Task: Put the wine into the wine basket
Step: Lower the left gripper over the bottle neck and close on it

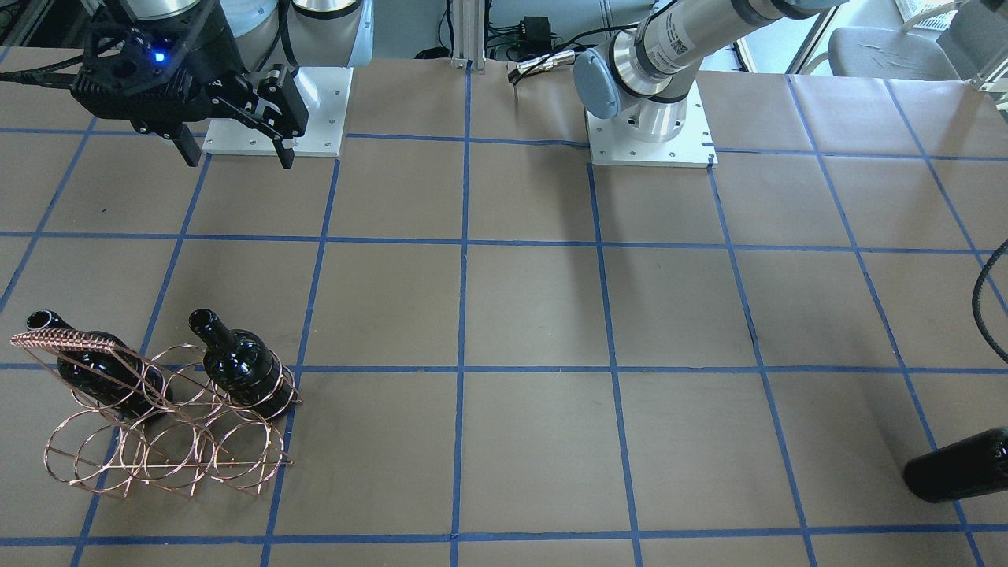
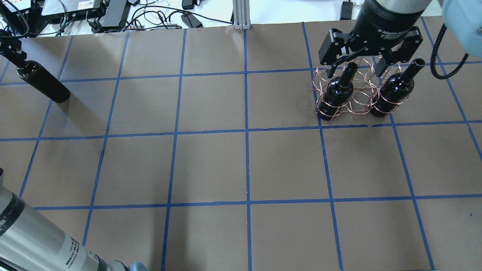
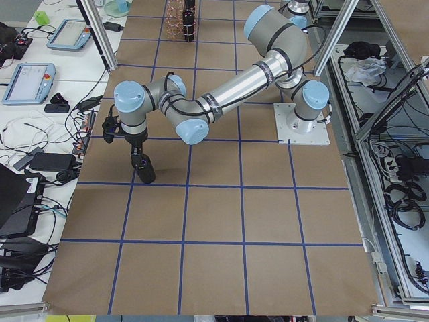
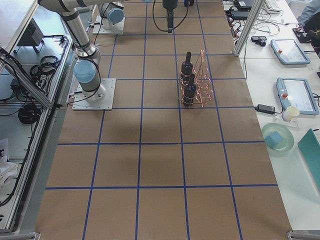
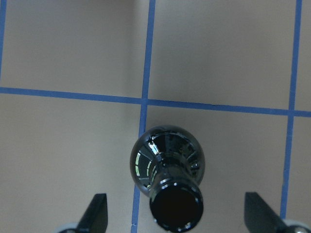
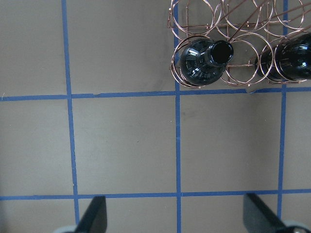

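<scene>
One black wine bottle (image 2: pixel 41 82) stands upright on the table at the far left; it also shows in the front view (image 1: pixel 957 465). My left gripper (image 5: pixel 177 213) is open around its neck (image 5: pixel 175 204), with both fingers clear of the glass. The copper wire wine basket (image 2: pixel 357 98) stands at the far right and holds two more black bottles (image 2: pixel 339 94) (image 2: pixel 391 94) in its outer rings. My right gripper (image 2: pixel 354 69) is open and empty high over the table, to the side of the basket, which also shows in the right wrist view (image 6: pixel 223 19).
The brown paper table has a blue tape grid (image 2: pixel 246 131). Cables and power boxes (image 2: pixel 113 11) lie beyond the far edge. The arm bases (image 1: pixel 650 146) (image 1: pixel 276 118) sit on white plates at the robot's side.
</scene>
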